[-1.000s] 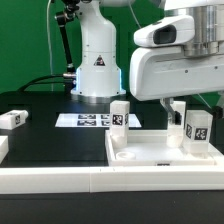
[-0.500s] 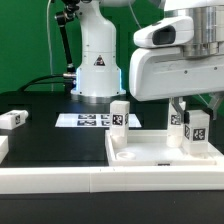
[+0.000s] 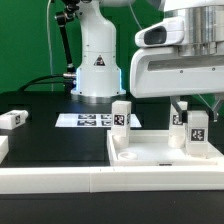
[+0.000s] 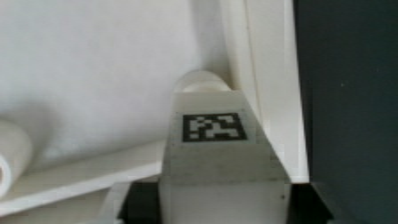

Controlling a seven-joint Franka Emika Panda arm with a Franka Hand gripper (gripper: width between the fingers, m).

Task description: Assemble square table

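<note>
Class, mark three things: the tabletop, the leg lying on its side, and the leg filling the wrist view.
tabletop [image 3: 155,145], exterior view, bare inner floor.
leg lying on its side [image 3: 12,119], exterior view, its middle.
leg filling the wrist view [image 4: 217,127], wrist view, its tag.

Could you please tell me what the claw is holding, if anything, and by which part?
The claw grips an upright white leg by the sides of its upper end.

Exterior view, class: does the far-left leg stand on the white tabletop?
No, that leg lies on the black table, well apart from the tabletop.
</note>
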